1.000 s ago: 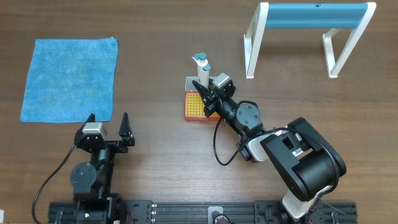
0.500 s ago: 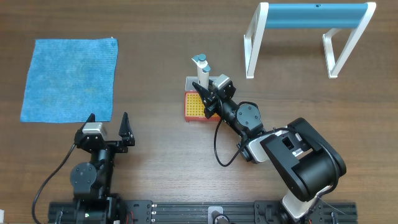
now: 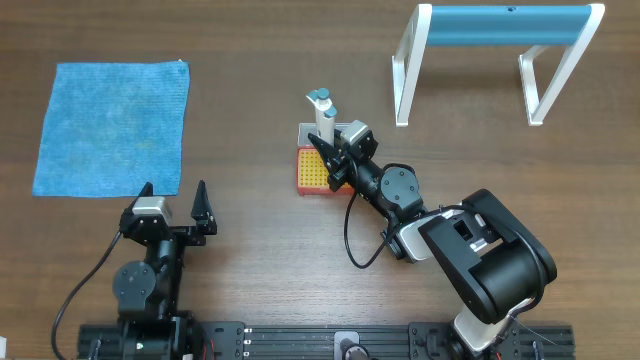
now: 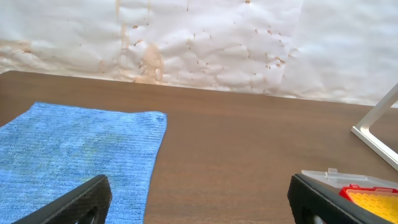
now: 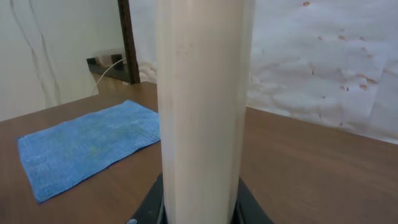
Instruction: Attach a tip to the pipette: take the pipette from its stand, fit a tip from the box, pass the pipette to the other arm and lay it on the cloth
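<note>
Brown wood tabletop (image 3: 260, 250) lies bare across the middle of the top view, leaving wide free room between the blue cloth (image 3: 112, 128) at upper left and the tip box (image 3: 311, 172) at centre. The cloth lies flat, its edges well inside the frame. A white-legged stand (image 3: 500, 25) with a blue bar spans the upper right, well apart from the box.

The tip box has red walls and holds a yellow rack; its clear lid (image 4: 329, 176) lies open at the box's upper end. The right claw (image 3: 333, 155) is clamped on the white pipette (image 3: 325, 115), holding it upright at the box's upper end. Whether the pipette's lower end touches the rack cannot be told.

The left claw (image 3: 173, 188) sits at lower left, just below the cloth's lower edge, its jaws spread wide.
</note>
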Robot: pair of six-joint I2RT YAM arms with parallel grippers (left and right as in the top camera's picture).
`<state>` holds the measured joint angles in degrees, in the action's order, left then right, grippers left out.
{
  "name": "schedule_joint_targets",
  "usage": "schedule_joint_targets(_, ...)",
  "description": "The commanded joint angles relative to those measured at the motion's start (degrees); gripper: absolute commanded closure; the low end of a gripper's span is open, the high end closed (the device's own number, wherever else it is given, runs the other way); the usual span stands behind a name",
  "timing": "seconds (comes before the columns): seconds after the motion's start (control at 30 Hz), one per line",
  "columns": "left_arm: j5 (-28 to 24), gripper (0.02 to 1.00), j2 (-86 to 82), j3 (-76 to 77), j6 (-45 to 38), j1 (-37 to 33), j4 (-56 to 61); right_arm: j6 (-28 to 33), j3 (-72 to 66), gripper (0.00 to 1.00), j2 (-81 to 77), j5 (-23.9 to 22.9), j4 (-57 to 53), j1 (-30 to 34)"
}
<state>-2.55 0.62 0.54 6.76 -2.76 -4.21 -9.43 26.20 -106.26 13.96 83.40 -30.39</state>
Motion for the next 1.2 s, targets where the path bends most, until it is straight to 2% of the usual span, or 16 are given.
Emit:
schedule_joint_targets(0.03,0.61,0.102,-0.37,-0.22,0.48,-0.22,-0.26,-1.05,-0.48,0.921,-0.44,0.96,0.37,0.2)
schedule_joint_targets(1.2,0.61,0.102,-0.37,-0.22,0.48,-0.22,-0.26,-1.03,-2.93,0.923,-3.96,0.87,0.5,0.42)
